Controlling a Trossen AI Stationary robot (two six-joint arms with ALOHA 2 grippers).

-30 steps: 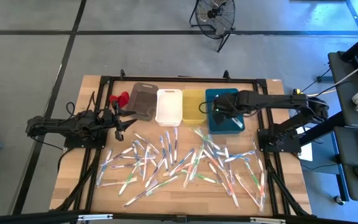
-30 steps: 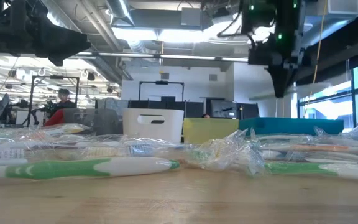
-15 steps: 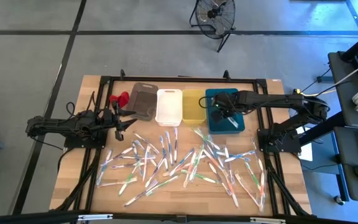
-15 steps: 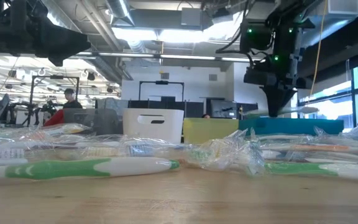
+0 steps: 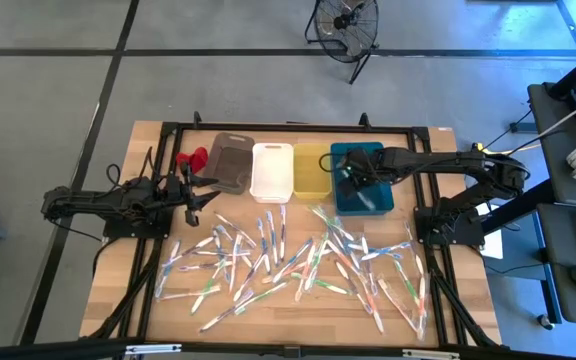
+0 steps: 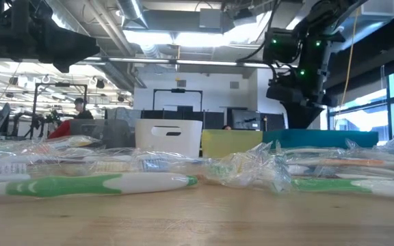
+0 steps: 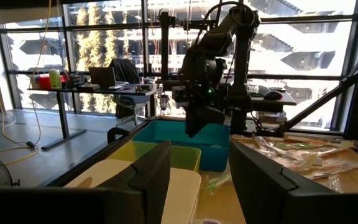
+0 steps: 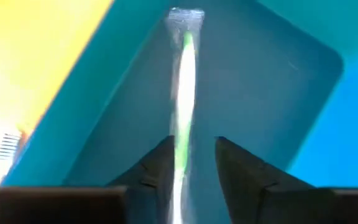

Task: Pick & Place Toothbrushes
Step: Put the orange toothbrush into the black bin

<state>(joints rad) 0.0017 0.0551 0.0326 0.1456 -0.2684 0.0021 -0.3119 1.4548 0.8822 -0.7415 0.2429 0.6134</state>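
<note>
Many wrapped toothbrushes point(image 5: 288, 260) lie scattered on the wooden table's near half. My right gripper point(image 5: 348, 180) hangs over the teal bin point(image 5: 366, 203), fingers open and reaching into it point(image 8: 192, 163). One green-and-white wrapped toothbrush point(image 8: 184, 81) lies lengthwise in the bin, running out from between the fingers along the bin's floor. In the low view the gripper's tip point(image 6: 298, 115) dips behind the bin's rim. My left gripper point(image 5: 196, 192) is open and empty at the table's left, near the grey bin point(image 5: 232, 163). My right gripper's fingers stand on either side of the toothbrush's near end point(image 8: 180, 155), with a gap wider than the toothbrush. The toothbrush runs close along one finger point(image 8: 161, 163). I cannot tell whether it touches that finger.
Grey, white point(image 5: 272, 170), yellow point(image 5: 311, 168) and teal bins stand side by side along the far edge. A small red object point(image 5: 192, 158) lies left of the grey bin. A black frame runs around the table. People show in the room beyond point(image 6: 79, 108).
My right gripper has gone down over the teal bin and tipped its fingers into it. Half a second ago the low view showed the toothbrush level at its fingertips above the bin's rim. Now it is down inside the bin.
</note>
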